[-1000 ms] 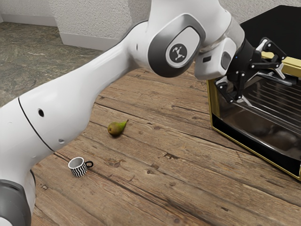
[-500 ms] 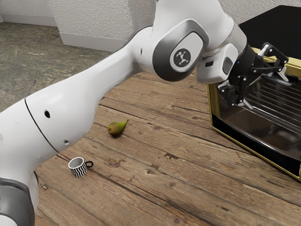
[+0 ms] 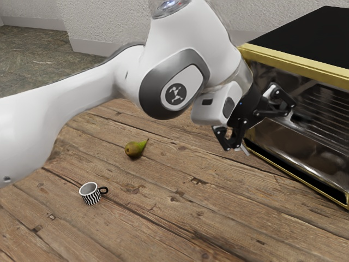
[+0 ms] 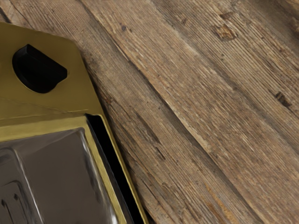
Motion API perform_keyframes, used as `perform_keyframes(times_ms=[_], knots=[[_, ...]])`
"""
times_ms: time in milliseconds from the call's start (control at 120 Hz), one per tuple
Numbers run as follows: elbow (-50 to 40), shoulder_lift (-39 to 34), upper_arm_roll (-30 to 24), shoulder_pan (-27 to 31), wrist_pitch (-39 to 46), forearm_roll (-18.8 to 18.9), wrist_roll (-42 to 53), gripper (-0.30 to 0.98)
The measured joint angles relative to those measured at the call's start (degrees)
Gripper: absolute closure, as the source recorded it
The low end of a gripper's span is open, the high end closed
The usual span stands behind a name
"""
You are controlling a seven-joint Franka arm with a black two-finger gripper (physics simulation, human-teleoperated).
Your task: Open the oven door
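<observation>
My gripper [image 3: 266, 130] stands open in the exterior view, its two fingers spread wide with nothing seen between them, in front of the oven's near end. The oven [image 3: 297, 60] has a gold frame and a black top. Racks show through its dark glass door [image 3: 322, 117]. From the wrist view, the oven's gold panel [image 4: 28, 102] carries a black knob [image 4: 38, 70], beside the glass [image 4: 56, 172] and a black strip along the frame's edge. Whether the door stands slightly ajar, I cannot tell.
A green pear [image 3: 135, 148] and a zebra-striped mug [image 3: 91, 193] rest on the wooden table [image 3: 180, 218], away from the oven toward the exterior view's left. A pale wall [image 3: 109, 22] rises behind.
My hand has drawn back toward the exterior view's left and lower, away from the oven's upper front edge. The fingers remain spread. Pear and mug are where they were.
</observation>
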Motion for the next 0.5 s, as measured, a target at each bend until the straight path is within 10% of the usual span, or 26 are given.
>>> perform_keyframes(times_ms=[67, 100, 150, 183, 300, 500], knots=[[-16.1, -11.8, 0.4, 2.0, 4.0, -2.8, -0.2, 0.04], [-27.9, -24.0, 1.3, 2.2, 6.2, -5.1, -0.3, 0.61], [-39.5, -49.7, 3.8, -4.9, 6.0, -10.5, -0.2, 0.45], [-32.1, -57.0, 8.2, -7.5, 3.0, -11.8, -1.3, 0.35], [18.5, -24.0, 19.8, 5.9, -18.5, -9.1, -13.2, 0.15], [20.0, -0.8, 23.0, 10.7, -34.5, -5.8, -37.6, 0.04]])
